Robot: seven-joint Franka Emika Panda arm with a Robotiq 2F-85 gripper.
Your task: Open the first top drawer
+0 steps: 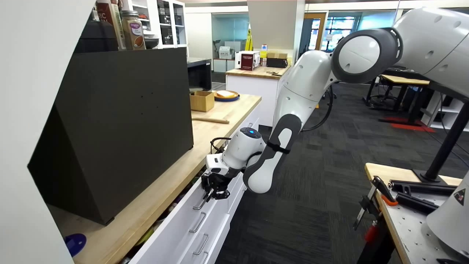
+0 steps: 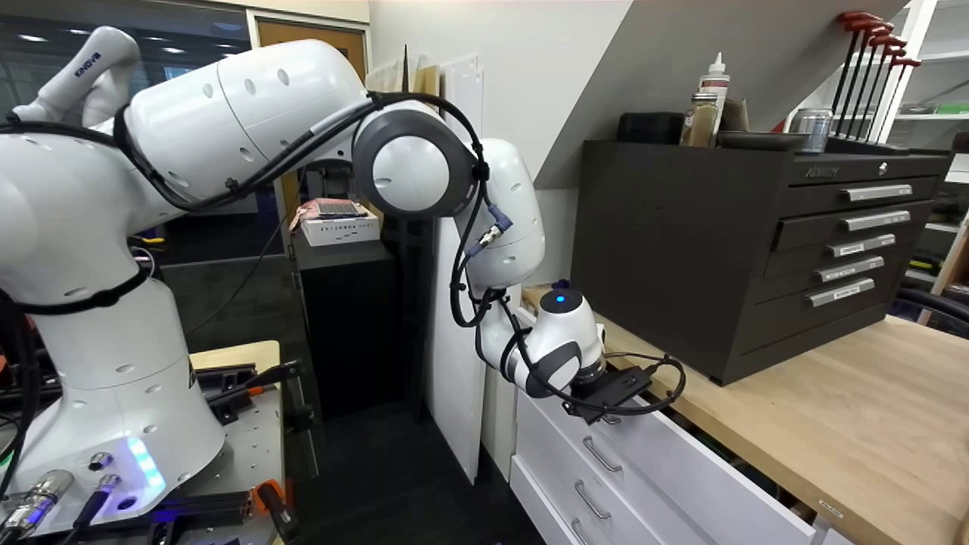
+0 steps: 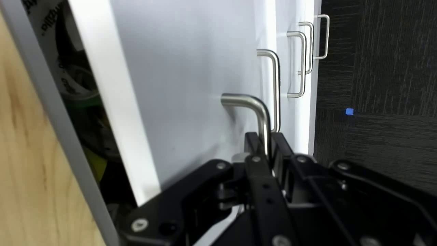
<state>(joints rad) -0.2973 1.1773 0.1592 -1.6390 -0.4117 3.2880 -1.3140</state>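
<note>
The first top drawer (image 1: 172,230) is a wide white front under the wooden counter. It stands partly out, with a gap between it and the counter edge. The drawer also shows in another exterior view (image 2: 681,469) and in the wrist view (image 3: 191,68). Tape rolls (image 3: 73,75) and dark clutter show inside. Its silver bar handle (image 3: 263,114) passes between my fingertips. My gripper (image 3: 265,138) is shut on this handle, near one end. In an exterior view my gripper (image 1: 212,192) is at the drawer front; in another, the wrist mostly hides it.
A wooden counter (image 2: 817,409) lies above the drawers and bears a dark tool chest (image 1: 135,121). Taller white drawers with silver handles (image 1: 200,244) are below. A blue object (image 1: 76,244) lies on the counter. A small blue cube (image 3: 349,111) is on the dark floor.
</note>
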